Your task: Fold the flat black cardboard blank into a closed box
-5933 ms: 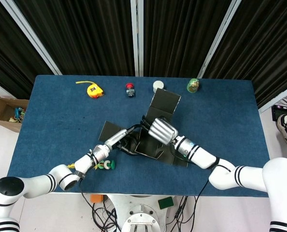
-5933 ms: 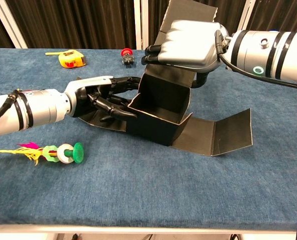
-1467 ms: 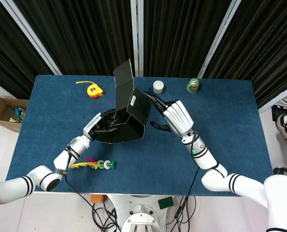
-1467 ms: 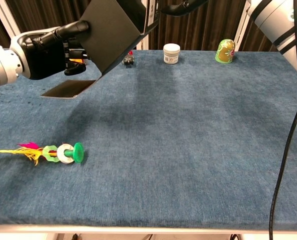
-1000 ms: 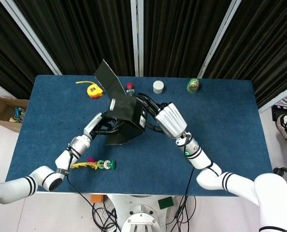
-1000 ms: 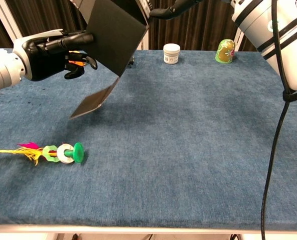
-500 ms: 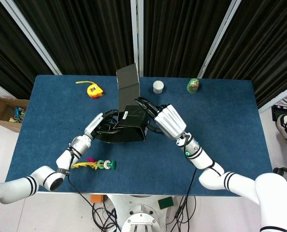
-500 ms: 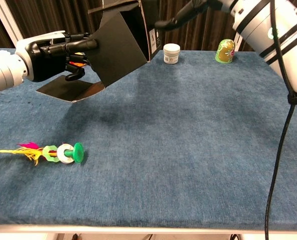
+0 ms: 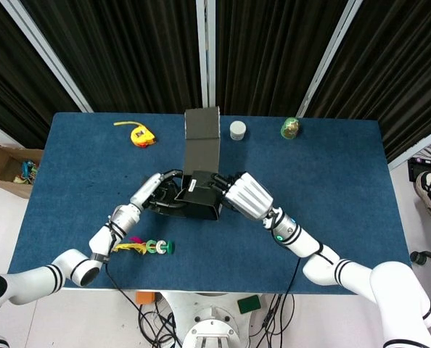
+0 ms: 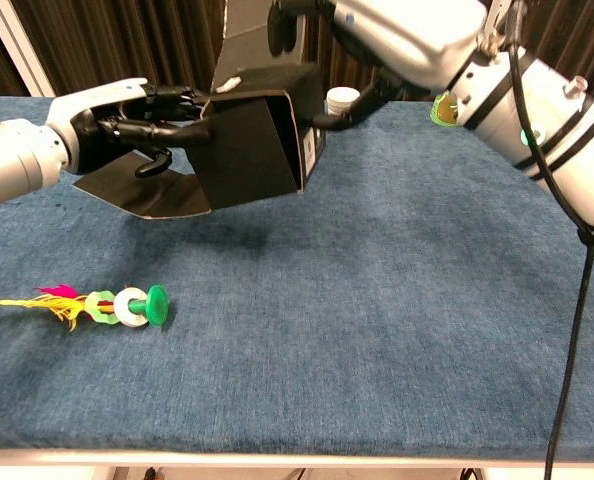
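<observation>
The black cardboard box (image 9: 199,204) is partly folded and held above the table. Its open side faces the chest camera, where the box (image 10: 259,148) shows a dark inside. One long flap (image 9: 202,145) stands up toward the far edge, and another flap (image 10: 155,192) hangs low on the left. My left hand (image 9: 154,193) grips the box's left side, its fingers (image 10: 167,108) curled on the wall. From the right, my right hand (image 9: 244,196) holds the box, lying over its top (image 10: 402,35).
A yellow tape measure (image 9: 138,134), a white jar (image 9: 237,130) and a green figure (image 9: 290,127) stand along the far edge. A feathered green ring toy (image 10: 117,305) lies near the front left. A cardboard carton (image 9: 9,165) sits off the table's left side.
The box has risen off the table and turned its opening toward the chest camera. The long flap stayed upright. My right hand has closed over the box's top and right side.
</observation>
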Controlling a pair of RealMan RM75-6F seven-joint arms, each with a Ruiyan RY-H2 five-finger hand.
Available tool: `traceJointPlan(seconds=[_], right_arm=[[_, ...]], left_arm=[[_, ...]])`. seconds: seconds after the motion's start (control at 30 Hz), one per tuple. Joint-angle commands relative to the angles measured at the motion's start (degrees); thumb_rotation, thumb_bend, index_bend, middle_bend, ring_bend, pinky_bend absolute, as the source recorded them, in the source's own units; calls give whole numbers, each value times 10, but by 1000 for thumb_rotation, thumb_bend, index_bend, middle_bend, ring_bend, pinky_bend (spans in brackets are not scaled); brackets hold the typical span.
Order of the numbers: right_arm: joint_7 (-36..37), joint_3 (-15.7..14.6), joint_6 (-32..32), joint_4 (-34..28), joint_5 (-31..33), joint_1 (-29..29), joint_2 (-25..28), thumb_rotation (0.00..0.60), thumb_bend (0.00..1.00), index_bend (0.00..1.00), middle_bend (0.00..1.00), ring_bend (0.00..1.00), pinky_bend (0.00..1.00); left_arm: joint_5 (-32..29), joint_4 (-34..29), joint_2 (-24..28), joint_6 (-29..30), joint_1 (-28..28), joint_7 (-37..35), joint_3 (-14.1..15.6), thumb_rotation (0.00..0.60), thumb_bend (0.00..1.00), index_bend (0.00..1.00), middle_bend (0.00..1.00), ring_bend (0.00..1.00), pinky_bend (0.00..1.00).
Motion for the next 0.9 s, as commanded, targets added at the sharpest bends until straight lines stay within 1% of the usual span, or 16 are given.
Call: traceJointPlan(seconds=[0.03, 0.23, 0.47, 0.63, 0.9], right_arm=[[2, -21, 4, 34, -12, -8, -17, 600, 83, 475, 433, 794, 1000], [14, -49, 4, 115, -24, -17, -56, 600, 91, 475, 423, 794, 1000], [28, -73, 3, 188, -35, -19, -92, 600, 99, 476, 424, 794, 1000], [37, -79, 6, 211, -35, -20, -102, 600, 126, 477, 424, 794, 1000], [36, -86, -4, 217, -34, -12, -104, 600, 153, 478, 425, 794, 1000]], left_arm=[[8, 40, -34, 12, -4, 51, 6, 459, 57, 309, 300, 509, 854], [13, 87, -75, 13, -8, 102, 17, 468, 57, 310, 300, 509, 854], [9, 119, -99, 11, -10, 137, 17, 471, 57, 306, 295, 509, 854], [10, 115, -95, 13, -10, 149, 17, 469, 57, 282, 283, 509, 854], [7, 96, -87, 4, -13, 162, 16, 461, 57, 244, 269, 509, 853]])
